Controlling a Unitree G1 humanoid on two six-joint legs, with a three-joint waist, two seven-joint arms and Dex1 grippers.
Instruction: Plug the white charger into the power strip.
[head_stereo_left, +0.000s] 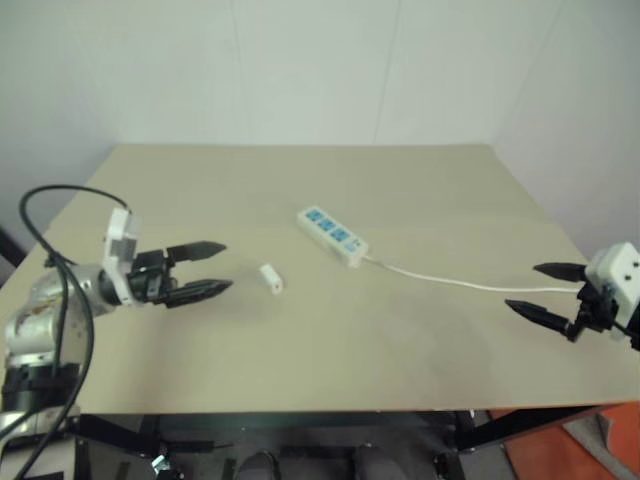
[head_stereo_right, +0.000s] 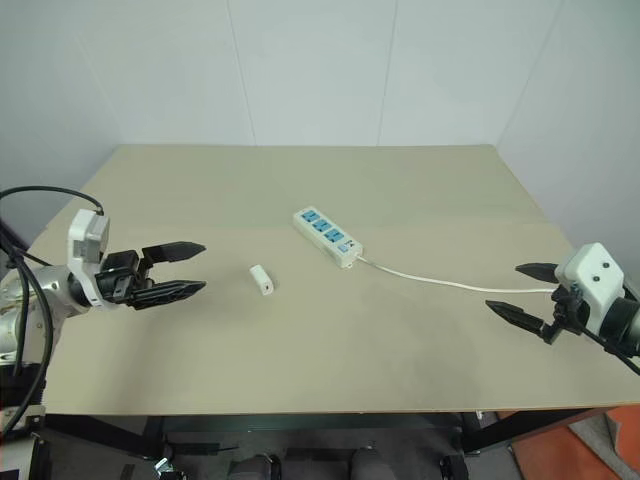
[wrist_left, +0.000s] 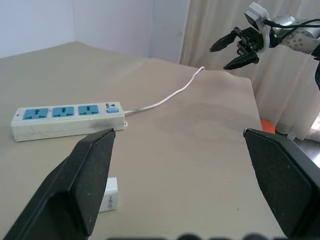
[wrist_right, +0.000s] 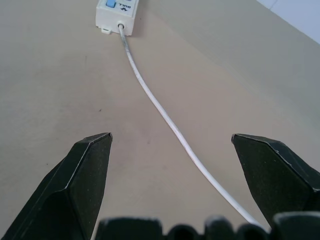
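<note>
White charger (head_stereo_right: 261, 280) lay loose on the counter (head_stereo_right: 400, 190), just left of the power strip (head_stereo_right: 328, 236), not touching it. Strip's cable (head_stereo_right: 450, 281) trailed rightward. Left pincer (head_stereo_right: 180, 268) hovered near the charger, spread wide, empty. Right pincer (head_stereo_right: 520, 290) hung over the cable's far end, likewise wide, empty.

Charger and strip lie apart on the bench.
The charger (head_stereo_right: 261, 280), a small white block, lies flat near the middle, unplugged. The strip (head_stereo_right: 328, 236), a white bar with three blue sockets, lies slantwise just beyond it; its thin white cable (head_stereo_right: 440, 281) trails rightward.
</note>
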